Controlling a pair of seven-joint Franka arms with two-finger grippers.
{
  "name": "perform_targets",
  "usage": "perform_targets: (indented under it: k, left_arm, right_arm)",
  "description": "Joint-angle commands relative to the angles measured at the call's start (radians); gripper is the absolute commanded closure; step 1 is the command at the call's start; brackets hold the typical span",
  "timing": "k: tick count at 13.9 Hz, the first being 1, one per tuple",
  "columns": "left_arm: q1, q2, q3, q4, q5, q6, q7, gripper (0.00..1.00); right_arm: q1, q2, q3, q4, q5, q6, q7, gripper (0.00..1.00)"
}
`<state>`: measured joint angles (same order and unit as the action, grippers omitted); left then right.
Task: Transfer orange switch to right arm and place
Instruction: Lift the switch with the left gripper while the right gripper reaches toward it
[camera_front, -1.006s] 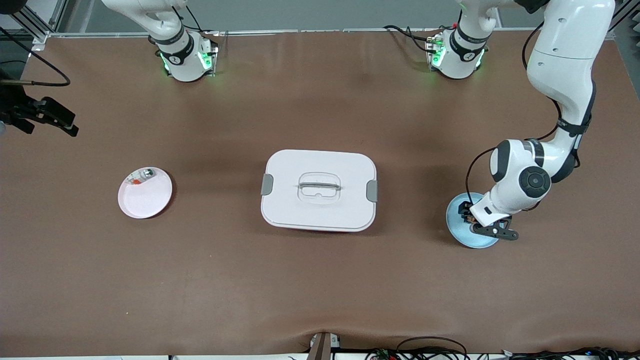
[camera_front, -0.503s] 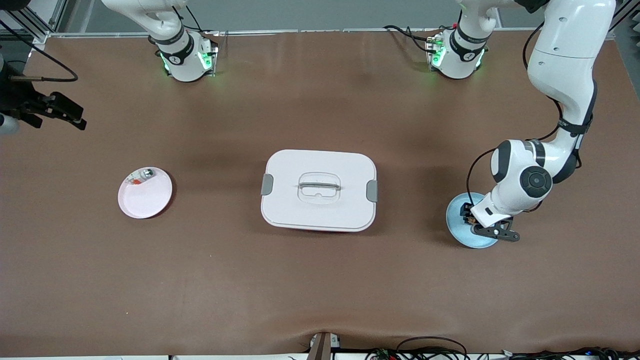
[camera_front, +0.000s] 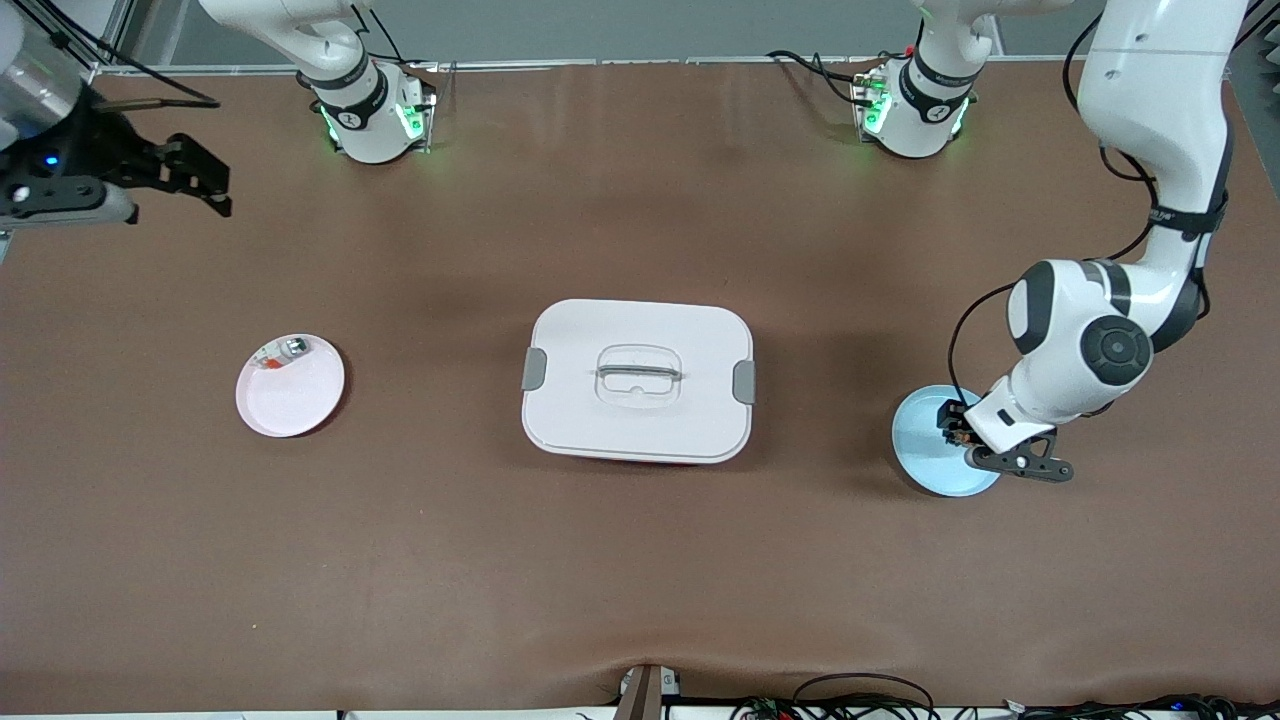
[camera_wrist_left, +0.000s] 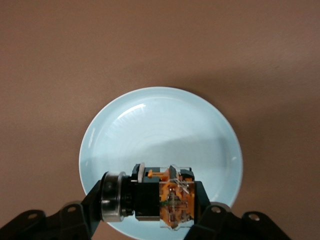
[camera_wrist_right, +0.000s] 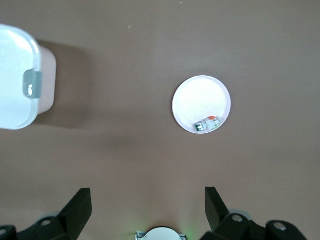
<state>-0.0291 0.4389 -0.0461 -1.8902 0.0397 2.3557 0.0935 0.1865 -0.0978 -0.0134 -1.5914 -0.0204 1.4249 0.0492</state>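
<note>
The orange switch (camera_wrist_left: 166, 199), a small black block with an orange see-through end and a silver ring, is pinched between the left gripper's fingers (camera_wrist_left: 204, 197). My left gripper (camera_wrist_left: 150, 202) is shut on it just above the pale blue plate (camera_wrist_left: 160, 125). In the front view the switch (camera_front: 953, 420) and left gripper (camera_front: 962, 428) hang over that plate (camera_front: 925, 452) at the left arm's end of the table. My right gripper (camera_front: 200, 182) hovers open and empty high over bare table at the right arm's end; in its wrist view the right gripper (camera_wrist_right: 147, 210) holds nothing.
A white lidded box (camera_front: 638, 380) with grey latches stands mid-table. A pink plate (camera_front: 290, 390) toward the right arm's end holds a small silver-and-red piece (camera_front: 285, 352). The right wrist view shows that plate (camera_wrist_right: 201, 100) and the box's corner (camera_wrist_right: 17, 75).
The left gripper finished closing on the switch and rose a little, shifting toward the left arm's end. The right gripper swung in from the table's edge toward the middle.
</note>
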Motion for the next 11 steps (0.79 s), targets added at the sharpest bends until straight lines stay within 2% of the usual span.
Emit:
perform_targets:
  k: [1, 4, 7, 9, 11]
  left_arm:
    - [-0.005, -0.067, -0.027, 0.017, -0.064, -0.090, -0.044, 1.00]
    - [-0.005, -0.091, -0.086, 0.095, -0.078, -0.221, -0.190, 1.00]
    - [-0.006, -0.089, -0.159, 0.198, -0.080, -0.347, -0.380, 1.00]
    - [-0.006, -0.089, -0.208, 0.232, -0.112, -0.369, -0.509, 1.00]
    - [-0.011, -0.086, -0.251, 0.258, -0.145, -0.371, -0.639, 1.00]
  right_arm:
    - [0.050, 0.006, -0.003, 0.013, 0.064, -0.017, 0.011, 0.00]
    - [0.056, 0.004, -0.004, -0.008, 0.236, -0.004, 0.072, 0.00]
    - [0.117, -0.002, -0.002, -0.073, 0.307, 0.080, 0.201, 0.00]
    - [0.165, -0.026, -0.002, -0.158, 0.376, 0.181, 0.247, 0.00]
    - [0.174, -0.091, -0.002, -0.313, 0.500, 0.341, 0.251, 0.00]
